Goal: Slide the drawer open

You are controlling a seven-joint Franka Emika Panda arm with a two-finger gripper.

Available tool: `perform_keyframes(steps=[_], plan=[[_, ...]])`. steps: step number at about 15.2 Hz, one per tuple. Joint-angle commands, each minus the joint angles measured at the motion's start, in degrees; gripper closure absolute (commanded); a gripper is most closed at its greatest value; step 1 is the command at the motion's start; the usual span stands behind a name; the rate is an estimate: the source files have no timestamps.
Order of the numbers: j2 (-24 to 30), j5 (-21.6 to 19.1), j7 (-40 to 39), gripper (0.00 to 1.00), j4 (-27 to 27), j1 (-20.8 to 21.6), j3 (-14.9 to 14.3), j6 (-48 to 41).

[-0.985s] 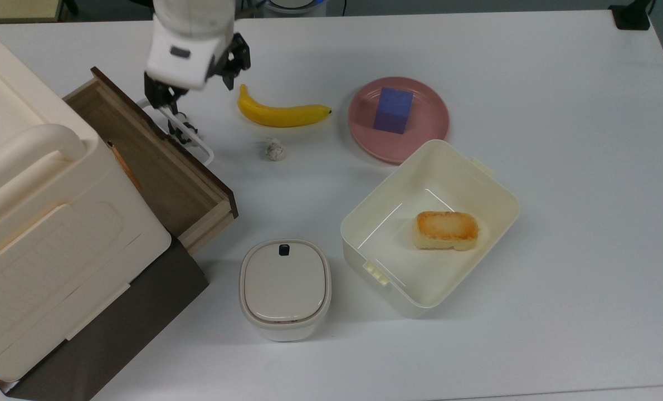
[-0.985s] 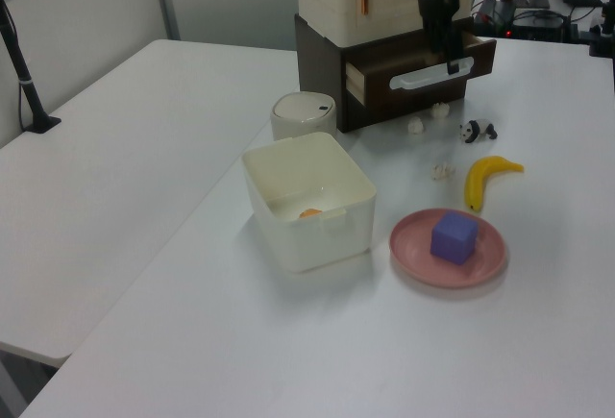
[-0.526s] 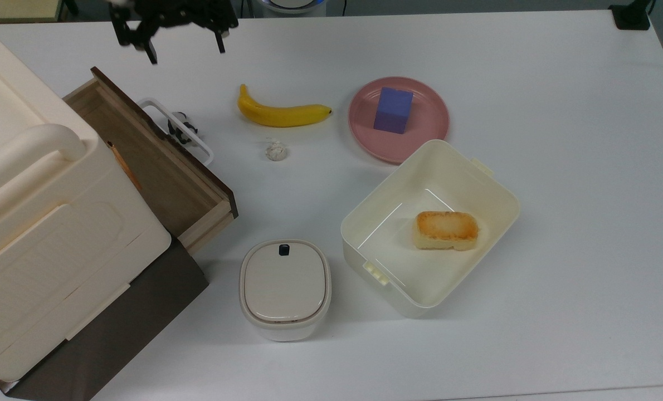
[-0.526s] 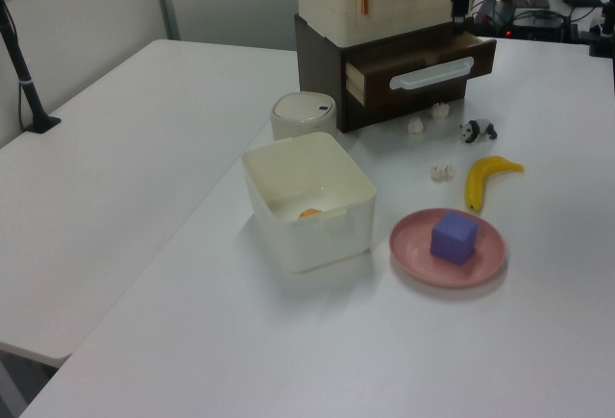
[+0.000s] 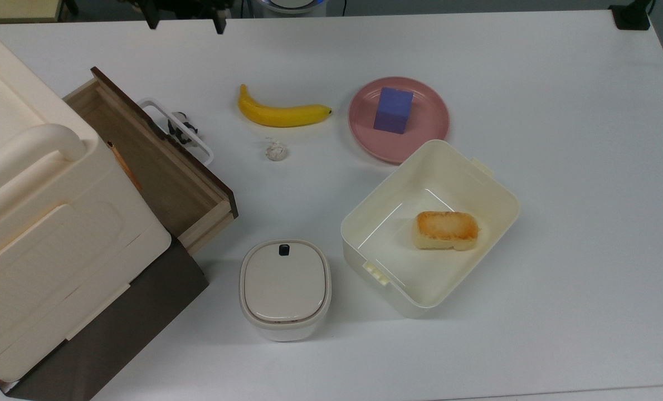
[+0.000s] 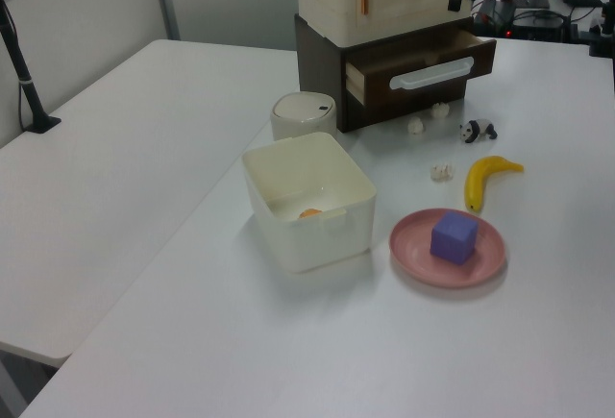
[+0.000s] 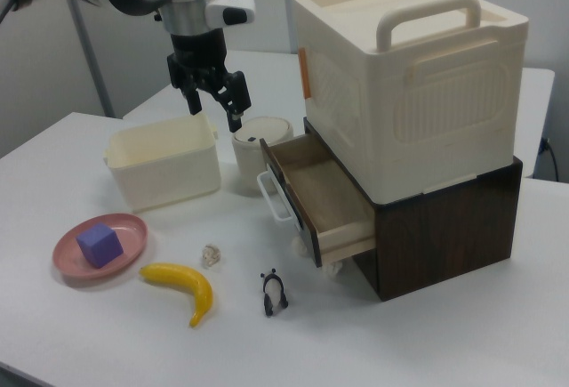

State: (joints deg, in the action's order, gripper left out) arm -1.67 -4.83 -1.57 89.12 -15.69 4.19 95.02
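Drawer [image 7: 322,198] pulled well out of a dark brown wooden cabinet [image 7: 444,227], on the top view's left: shallow, rectangular, light wood sides, brown inner floor, dark front panel with a white loop handle [image 5: 176,129]. Stacked on the cabinet, a large cream plastic box [image 7: 404,67], ribbed on its side, with rounded carry handles and a small orange clip. Jaws [image 7: 213,93] raised in the air, well apart from the handle, black fingers [image 7: 236,102] spread wide and holding nothing. Smooth white surface [image 5: 560,167] underneath everything. Just beside the handle, a tiny black-and-white panda figure [image 7: 274,291], standing. Near it a curved yellow banana [image 5: 281,113], glossy, and a small pale crumpled lump [image 5: 276,151]. Round pink plate [image 5: 426,120] with a matte purple cube [image 5: 393,109] sitting on it. Open cream tub [image 5: 365,223] with clip tabs, rounded corners, a golden-browned bread-like block [image 5: 446,229] lying on its floor. Beside the tub, a small rounded cream container [image 5: 284,288] with a flat lid and a little dark square button at the lid's edge. No readable writing or labels on any of these.
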Motion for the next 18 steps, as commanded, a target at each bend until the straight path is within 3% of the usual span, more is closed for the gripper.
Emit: perform_keyframes(steps=[1, 3, 5, 15, 18], plan=[[3.24, -5.53, 6.21, 0.00, 0.44, 7.50, -11.10, -1.15], [3.42, -5.98, 7.45, 0.00, 0.36, 11.28, -15.68, -1.06], [3.42, -6.07, 9.20, 0.00, -0.08, 13.40, -18.06, -0.97], [3.60, -5.81, 8.42, 0.00, -0.44, 13.94, -17.64, -0.80], [3.60, -4.93, 2.48, 0.00, -0.09, 13.94, -16.06, -1.32]])
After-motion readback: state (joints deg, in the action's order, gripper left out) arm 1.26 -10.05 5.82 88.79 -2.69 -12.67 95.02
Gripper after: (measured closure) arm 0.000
